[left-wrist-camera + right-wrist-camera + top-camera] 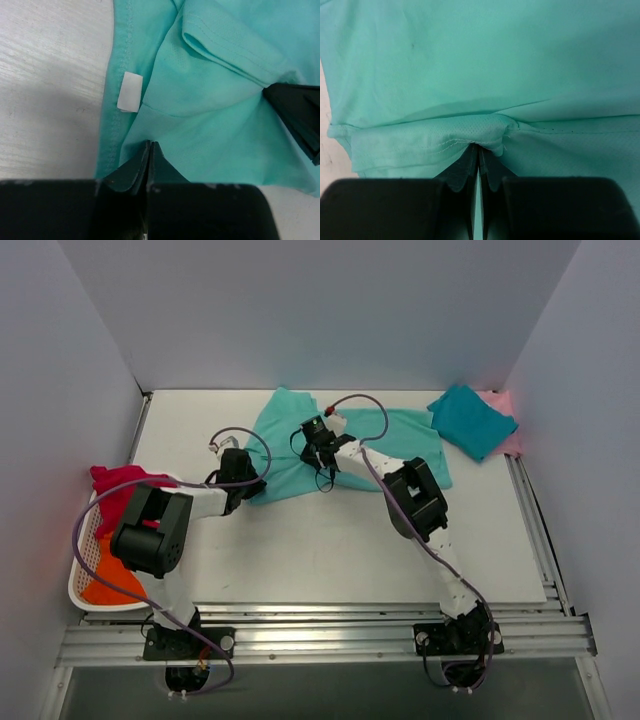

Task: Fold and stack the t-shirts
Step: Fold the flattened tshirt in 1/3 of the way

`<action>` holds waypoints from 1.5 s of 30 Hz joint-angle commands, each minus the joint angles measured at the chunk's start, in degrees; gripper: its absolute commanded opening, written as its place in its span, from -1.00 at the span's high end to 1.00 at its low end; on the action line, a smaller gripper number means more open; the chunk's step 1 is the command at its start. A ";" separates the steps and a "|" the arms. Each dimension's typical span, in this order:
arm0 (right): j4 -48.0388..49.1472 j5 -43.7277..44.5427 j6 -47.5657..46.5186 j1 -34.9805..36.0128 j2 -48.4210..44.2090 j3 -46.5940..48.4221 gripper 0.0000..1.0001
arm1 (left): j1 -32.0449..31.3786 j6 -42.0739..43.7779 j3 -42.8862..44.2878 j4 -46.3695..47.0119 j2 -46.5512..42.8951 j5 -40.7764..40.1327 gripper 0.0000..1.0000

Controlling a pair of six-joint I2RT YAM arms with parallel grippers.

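Observation:
The light mint-green t-shirt [400, 440] lies spread at the back middle of the table. My left gripper [250, 482] is shut on its left part near the collar, next to a white label [130, 91]; the tips [150, 145] pinch the cloth. My right gripper [318, 440] is shut on a bunched hem fold [479, 147] further in. The darker teal t-shirt [470, 420] lies folded at the back right on the pale pink t-shirt [507, 412]. The magenta-red t-shirt [115, 485] drapes over the basket, and the orange t-shirt [105, 582] lies inside it.
A white mesh basket [80, 590] stands at the left near edge. Grey walls close the table on the left, back and right. A metal rail runs along the near edge [330, 625]. The right gripper's dark finger [295, 112] shows in the left wrist view.

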 commanded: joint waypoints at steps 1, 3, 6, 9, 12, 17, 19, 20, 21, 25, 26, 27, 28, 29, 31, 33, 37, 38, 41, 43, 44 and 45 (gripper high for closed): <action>-4.02 -0.11 -0.58 -2.02 3.30 5.09 1.00 | 0.09 1.18 0.47 1.32 0.03 0.22 0.95; -4.73 -0.47 -0.93 -2.46 4.35 8.00 1.00 | 0.00 1.26 0.47 1.49 0.64 0.14 0.95; -6.31 -0.82 -1.63 -3.24 7.16 15.81 1.00 | 0.09 1.44 0.56 1.84 1.79 0.22 0.95; -7.10 -1.69 -1.72 -4.47 11.46 25.57 1.00 | 0.09 1.62 0.74 2.37 2.67 0.40 0.95; -2.63 -6.08 0.90 -7.11 14.28 30.59 0.92 | 0.09 1.79 0.74 2.81 3.28 0.75 0.95; 16.43 -9.54 1.45 -10.10 13.85 31.47 -0.58 | 0.09 1.97 0.74 2.90 3.29 0.84 0.95; 20.30 -6.63 -1.52 -10.63 13.06 31.92 -0.99 | 0.09 2.14 0.74 2.46 2.76 0.93 0.95; 20.84 -6.18 -2.41 -11.15 12.54 31.92 -0.99 | 0.09 2.23 0.65 2.37 2.41 0.84 0.95; 20.85 -6.18 -3.20 -11.42 11.75 30.79 -0.99 | 0.09 2.67 0.48 2.11 1.28 0.58 0.95; 25.39 -1.45 -6.37 -12.65 -5.50 8.75 -0.99 | 0.09 4.34 0.30 -0.08 -2.86 -1.53 0.95; 27.68 0.04 -7.59 -12.74 -9.75 2.45 -0.99 | 0.09 4.52 0.65 -0.61 -4.78 -1.62 0.95; 29.88 3.54 -8.30 -12.83 -13.54 -3.79 -0.99 | 0.09 4.95 0.74 -1.66 -5.84 -1.53 0.95; 33.21 5.23 -9.09 -13.09 -20.80 -9.68 -0.99 | 0.01 5.04 0.82 -1.93 -6.55 -1.27 0.95; 33.67 6.90 -9.62 -13.35 -24.26 -19.31 -1.00 | -0.26 5.13 1.00 -2.19 -7.34 -1.10 0.95; 33.16 11.11 -9.54 -14.58 -32.50 -27.19 -0.99 | -0.52 4.96 0.91 -2.11 -8.66 -0.57 0.95; 31.93 13.49 -8.23 -15.64 -37.37 -37.22 -0.99 | -0.87 5.39 1.35 -2.11 -7.88 -0.39 0.95; 29.56 20.35 -6.38 -18.36 -49.31 -50.59 -0.99 | -0.35 5.66 2.59 -6.95 -4.80 -3.12 0.95; 30.24 22.80 -6.55 -18.71 -50.91 -53.05 -0.97 | -0.17 5.57 1.80 -5.81 -4.45 -2.33 0.95; 33.59 25.71 -5.95 -21.16 -55.67 -61.23 0.11 | -0.96 4.87 -1.11 2.27 -4.01 1.35 0.95; 30.97 25.29 -2.79 -23.28 -55.24 -62.12 1.00 | -2.10 4.43 1.42 2.73 -1.73 2.07 0.95; 30.87 23.81 -2.86 -25.46 -54.36 -61.78 1.00 | -2.28 4.26 2.40 2.46 -0.85 2.59 0.95; 30.69 21.18 -2.86 -26.18 -53.22 -61.25 1.00 | -2.37 3.82 2.93 3.07 0.46 3.82 0.95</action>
